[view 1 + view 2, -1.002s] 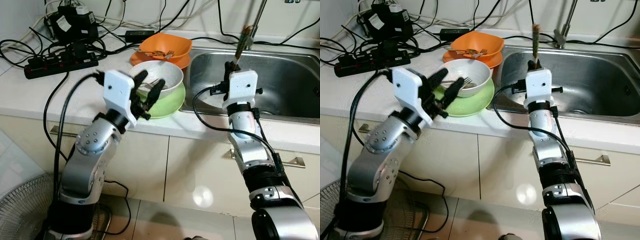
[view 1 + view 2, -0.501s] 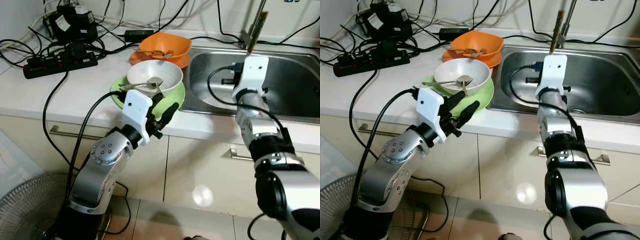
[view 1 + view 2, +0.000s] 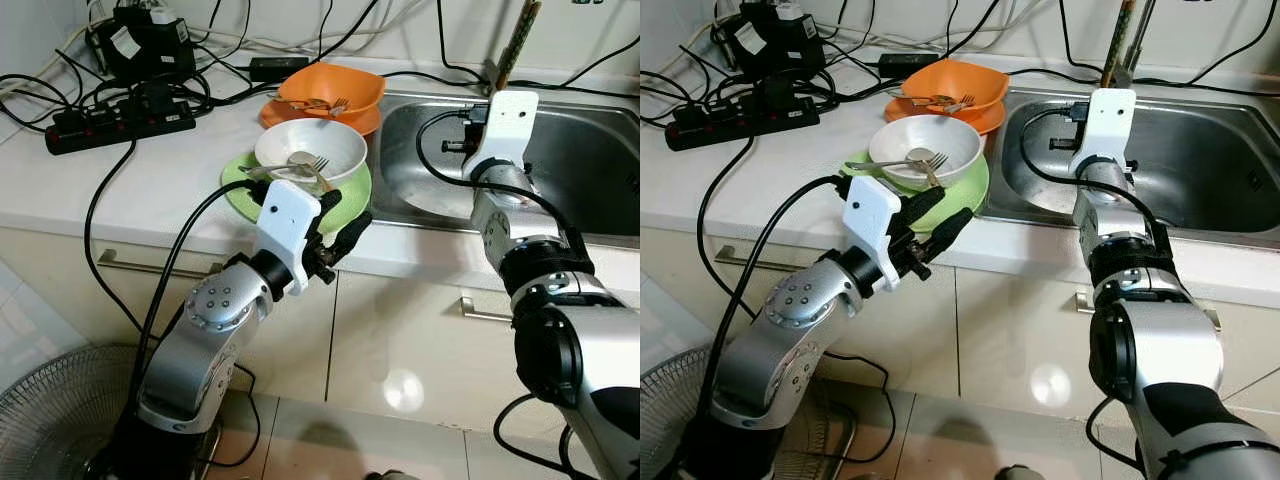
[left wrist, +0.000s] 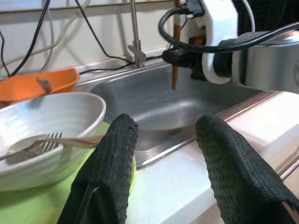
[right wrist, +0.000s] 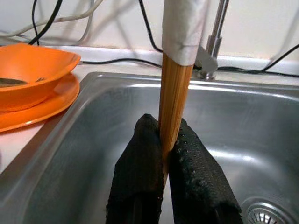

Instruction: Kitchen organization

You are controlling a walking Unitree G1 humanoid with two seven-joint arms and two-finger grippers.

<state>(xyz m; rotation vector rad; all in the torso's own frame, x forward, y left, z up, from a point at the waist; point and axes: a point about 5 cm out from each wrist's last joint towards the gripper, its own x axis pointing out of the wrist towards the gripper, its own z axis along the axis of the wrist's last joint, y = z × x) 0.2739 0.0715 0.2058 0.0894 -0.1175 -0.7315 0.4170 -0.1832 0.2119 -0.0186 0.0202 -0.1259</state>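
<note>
Our left gripper [image 3: 340, 226] has dropped to the tabletop's front edge, fingers wide. Our right gripper [image 5: 161, 154] still pinches bundled chopsticks [image 5: 175, 88] over the sink [image 3: 590, 170].

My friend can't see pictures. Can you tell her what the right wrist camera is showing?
The right gripper has its two black fingers shut on a bundle of wooden chopsticks, held upright with a white wrapper at the top. Behind is a steel sink with its faucet, and an orange bowl on an orange plate.
</note>
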